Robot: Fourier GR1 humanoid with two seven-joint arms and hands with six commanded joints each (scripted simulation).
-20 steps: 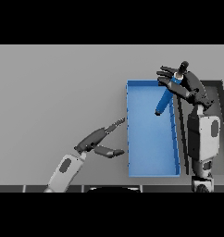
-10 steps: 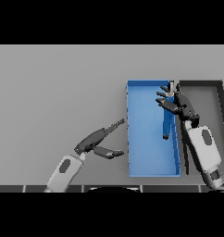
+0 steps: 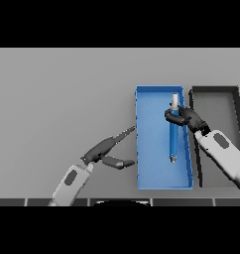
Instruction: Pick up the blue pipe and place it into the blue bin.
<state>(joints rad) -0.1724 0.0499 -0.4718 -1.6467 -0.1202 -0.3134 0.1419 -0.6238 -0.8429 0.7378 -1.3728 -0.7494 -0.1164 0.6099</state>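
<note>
Grey table point(image 3: 57, 99) fills the head view, plain and flat. Blue bin point(image 3: 140, 149) sits right of centre, long side running away from the robot, and a dark bin point(image 3: 213, 90) stands just beside it on the right (only partly seen behind the right arm). Blue pipe point(image 3: 174, 141) lies lengthwise inside the blue bin, toward its right wall, pale tip at the far end, darker tip at the near end. Right hand point(image 3: 187, 117) reaches in over the bin's right wall, fingers curled round the upper part of the pipe, so it grips the pipe; whether the pipe rests on the bin floor or hangs just above, cannot tell. Left hand point(image 3: 106, 149) is on the table left of the blue bin, fingers straight and pointing toward the bin's left wall, thumb spread out below, holding nothing, fingertips near the wall but apart from it.
</note>
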